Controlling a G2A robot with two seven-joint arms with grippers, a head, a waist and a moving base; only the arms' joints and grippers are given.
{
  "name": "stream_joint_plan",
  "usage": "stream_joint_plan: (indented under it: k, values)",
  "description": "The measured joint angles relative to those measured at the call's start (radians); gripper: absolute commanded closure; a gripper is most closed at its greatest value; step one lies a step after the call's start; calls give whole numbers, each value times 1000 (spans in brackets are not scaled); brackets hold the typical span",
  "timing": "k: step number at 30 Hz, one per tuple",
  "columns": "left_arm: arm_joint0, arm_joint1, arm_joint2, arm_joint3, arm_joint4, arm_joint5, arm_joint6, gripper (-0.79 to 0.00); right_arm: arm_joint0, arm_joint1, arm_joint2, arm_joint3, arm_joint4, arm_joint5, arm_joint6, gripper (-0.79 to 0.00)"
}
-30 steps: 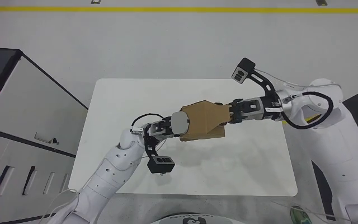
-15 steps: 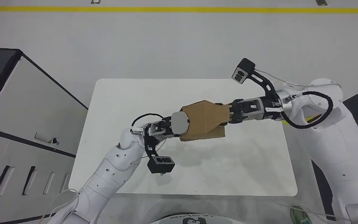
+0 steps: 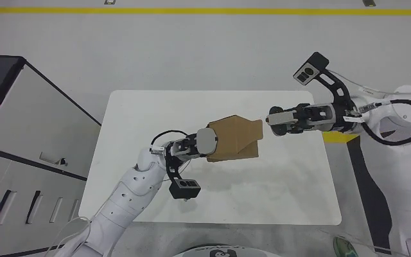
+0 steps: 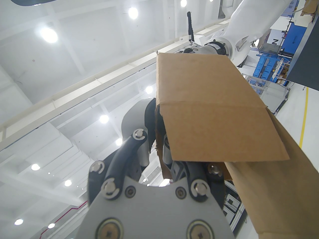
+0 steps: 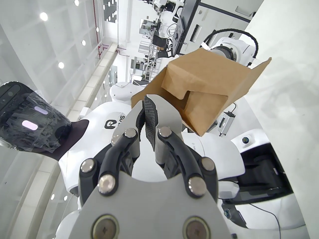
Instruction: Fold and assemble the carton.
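Observation:
A brown cardboard carton (image 3: pixel 234 137), partly folded, is held above the middle of the white table (image 3: pixel 270 193). My left gripper (image 3: pixel 207 141) is shut on the carton's left end; in the left wrist view its fingers (image 4: pixel 149 115) clamp a cardboard wall (image 4: pixel 211 115). My right gripper (image 3: pixel 271 119) hangs just right of the carton, a small gap apart from its raised flap. In the right wrist view this gripper (image 5: pixel 147 100) is shut with nothing between its pads, and the carton (image 5: pixel 206 75) shows its open end and loose flaps beyond.
A grey cabinet (image 3: pixel 32 128) stands off the table's left side. A yellow floor line (image 3: pixel 192 11) runs along the back. Bare tabletop lies in front of and behind the carton.
My right gripper has come off the carton's right end and drawn back to the right. The carton stays put in my left gripper.

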Motion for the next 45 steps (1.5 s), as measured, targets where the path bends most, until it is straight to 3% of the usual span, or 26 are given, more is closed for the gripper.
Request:
stream_joint_plan:
  k: [7, 23, 45]
  values:
    - [0, 0, 0, 0, 0, 0, 0, 0, 85, -6, -25, -2, 28, -25, 9, 0]
    - [0, 0, 0, 0, 0, 0, 0, 0, 301, -39, -220, 73, -7, -62, 33, 0]
    - [0, 0, 0, 0, 0, 0, 0, 0, 291, -20, -212, 82, -82, -1, 153, 0]
